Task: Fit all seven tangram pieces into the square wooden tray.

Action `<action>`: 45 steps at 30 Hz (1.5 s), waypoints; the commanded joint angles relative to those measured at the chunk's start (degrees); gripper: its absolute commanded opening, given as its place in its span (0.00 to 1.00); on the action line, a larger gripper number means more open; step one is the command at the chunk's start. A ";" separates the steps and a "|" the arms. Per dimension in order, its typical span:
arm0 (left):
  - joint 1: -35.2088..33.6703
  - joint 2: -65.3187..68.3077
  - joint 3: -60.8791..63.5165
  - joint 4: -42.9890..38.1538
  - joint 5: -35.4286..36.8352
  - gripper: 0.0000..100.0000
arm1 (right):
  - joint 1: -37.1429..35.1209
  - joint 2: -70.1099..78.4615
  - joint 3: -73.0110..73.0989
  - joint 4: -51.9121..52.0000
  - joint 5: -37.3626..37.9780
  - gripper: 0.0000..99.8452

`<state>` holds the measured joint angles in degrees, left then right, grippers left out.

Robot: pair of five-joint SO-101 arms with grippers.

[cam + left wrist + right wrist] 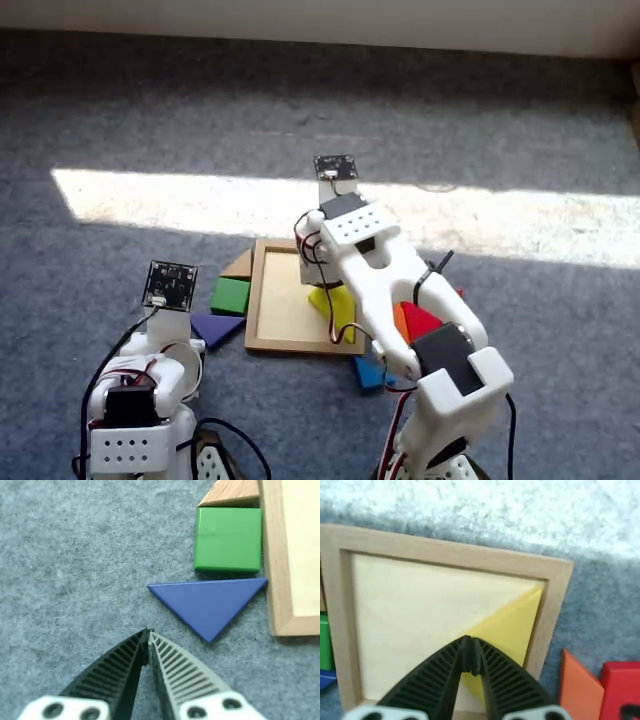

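The square wooden tray (283, 300) lies on the grey carpet. A yellow triangle (512, 625) lies inside it, one corner in a tray corner. My right gripper (470, 649) is shut, with its tips over the yellow triangle's edge. My left gripper (148, 632) is shut above bare carpet, a short way from a blue triangle (210, 600). Beside the tray rim (272, 555) sit a green square (228, 538) and a wood-coloured triangle (235, 494). On the tray's other side lie an orange piece (577, 687) and a red piece (620, 687).
A small blue piece (368, 373) lies on the carpet near the right arm's base. A bright band of sunlight (180, 200) crosses the carpet beyond the tray. Open carpet stretches to the left of the pieces.
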<state>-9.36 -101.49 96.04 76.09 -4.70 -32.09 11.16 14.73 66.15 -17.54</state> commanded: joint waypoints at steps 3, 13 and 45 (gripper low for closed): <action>-0.66 -2.59 1.19 0.35 -0.44 0.01 | 0.84 -1.36 -0.57 2.95 0.70 0.01; -0.66 -2.59 1.19 0.35 -0.44 0.01 | 4.18 -14.81 -0.66 10.24 0.62 0.00; -0.66 -2.59 1.19 0.35 -0.44 0.01 | 19.38 -20.18 20.00 -4.35 -21.36 0.40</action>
<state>-9.36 -101.49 96.04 76.09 -4.70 -13.27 -10.46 35.03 65.27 -38.20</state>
